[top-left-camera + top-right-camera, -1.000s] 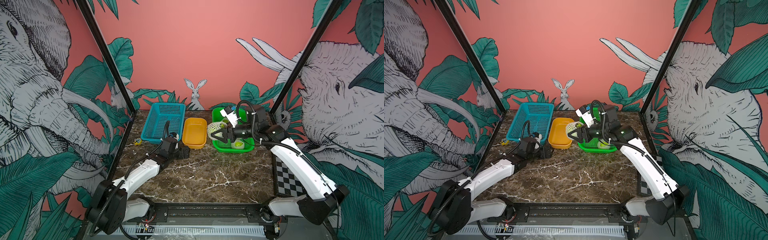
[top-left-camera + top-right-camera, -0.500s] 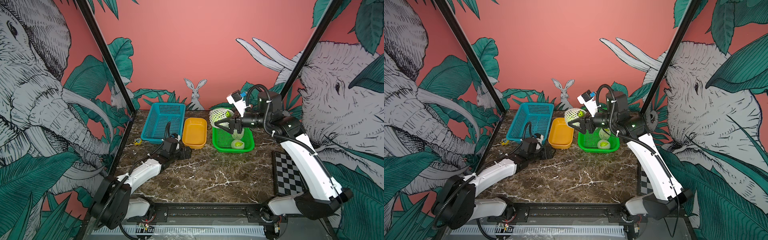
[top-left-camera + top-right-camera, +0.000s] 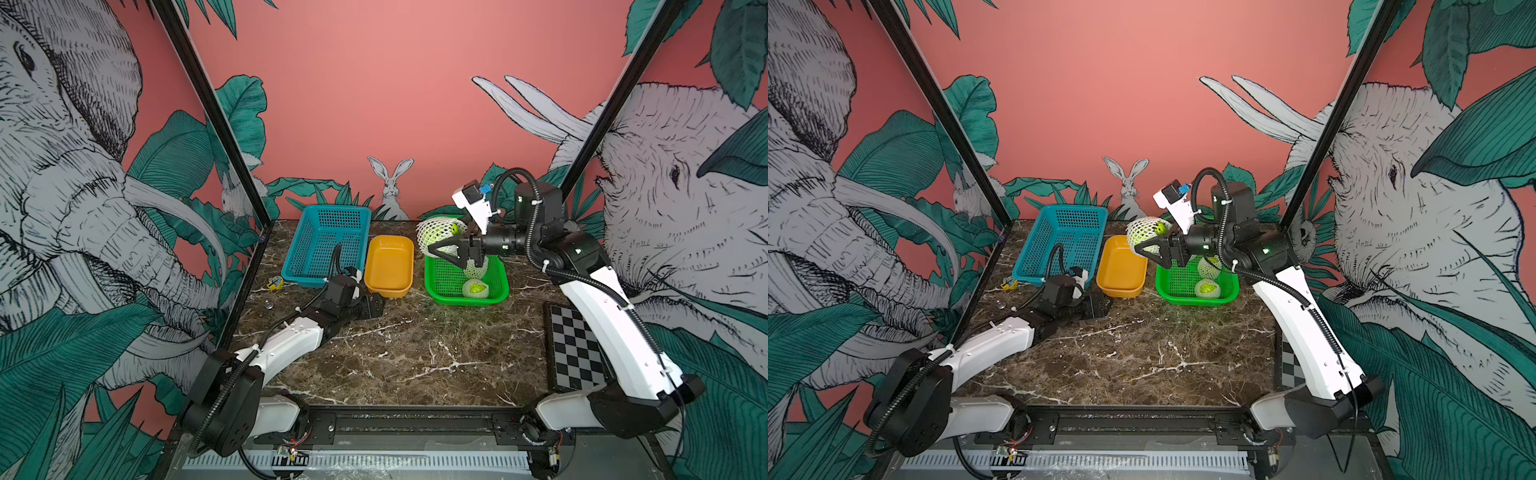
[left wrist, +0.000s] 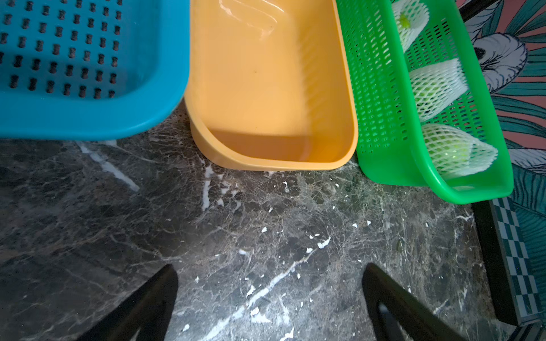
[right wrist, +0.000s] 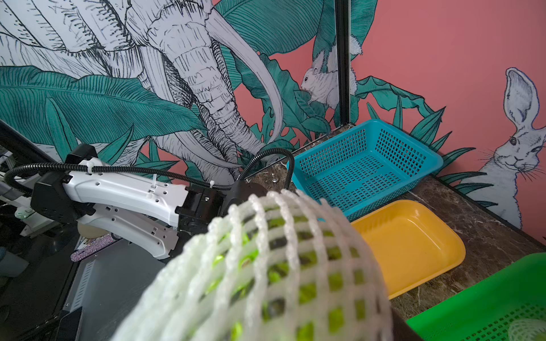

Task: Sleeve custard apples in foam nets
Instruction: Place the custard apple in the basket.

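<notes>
Foam-netted custard apple [image 3: 436, 232] in right gripper [image 3: 436, 247], above green basket [image 3: 465, 300].
Squeeze lightly, keeping net [image 5: 266, 251] on; left gripper [image 4: 269, 274] gapes empty.

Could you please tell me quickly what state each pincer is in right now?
Left pincer: open, holding nothing.
Right pincer: closed on a netted custard apple.

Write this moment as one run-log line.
right fingers: holding netted fruit, raised near green basket | left fingers: open, low over table
</notes>
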### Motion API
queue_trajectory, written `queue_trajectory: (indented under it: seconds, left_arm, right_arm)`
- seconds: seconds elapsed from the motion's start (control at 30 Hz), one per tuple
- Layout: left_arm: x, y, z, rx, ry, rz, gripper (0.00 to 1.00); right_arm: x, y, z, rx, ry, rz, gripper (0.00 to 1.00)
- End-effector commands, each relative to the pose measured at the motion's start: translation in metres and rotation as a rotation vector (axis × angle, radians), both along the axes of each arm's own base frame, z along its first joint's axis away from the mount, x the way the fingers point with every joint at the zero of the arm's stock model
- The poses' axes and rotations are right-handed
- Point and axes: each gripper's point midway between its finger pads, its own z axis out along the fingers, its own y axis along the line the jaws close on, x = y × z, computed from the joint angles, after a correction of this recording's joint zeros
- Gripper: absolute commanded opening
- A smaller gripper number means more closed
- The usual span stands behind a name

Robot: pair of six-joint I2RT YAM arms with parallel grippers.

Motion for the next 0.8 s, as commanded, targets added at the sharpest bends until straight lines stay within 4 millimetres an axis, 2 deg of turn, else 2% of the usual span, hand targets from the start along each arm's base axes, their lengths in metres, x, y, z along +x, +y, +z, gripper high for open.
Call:
queue_trajectory:
  seconds: [0.0, 0.27, 0.37, 0.47, 0.57, 0.77]
  left_arm:
    - [0.002, 0.001, 0.003, -0.018, -0.009, 0.013, 0.99]
    - [0.002, 0.002, 0.004, -0.017, -0.011, 0.018, 0.99]
    - [0.003, 0.001, 0.005, -0.018, -0.014, 0.018, 0.99]
    - [0.004, 0.003, 0.005, -0.011, -0.014, 0.029, 0.99]
    - [0.004, 0.006, 0.007, -0.005, -0.021, 0.038, 0.99]
    - [0.003, 0.008, 0.007, 0.006, -0.027, 0.042, 0.99]
  right_arm:
    - [-0.002, 0.001, 0.020, 0.039, -0.072, 0.024, 0.71]
    - [0.001, 0.001, 0.015, 0.027, -0.064, 0.015, 0.72]
    - [0.011, -0.002, 0.001, -0.004, -0.051, -0.019, 0.72]
    - [0.035, -0.010, -0.022, -0.024, -0.022, -0.083, 0.73]
    - [0.066, -0.025, -0.054, -0.046, 0.030, -0.183, 0.72]
    - [0.128, -0.069, -0.137, -0.220, 0.073, -0.455, 0.73]
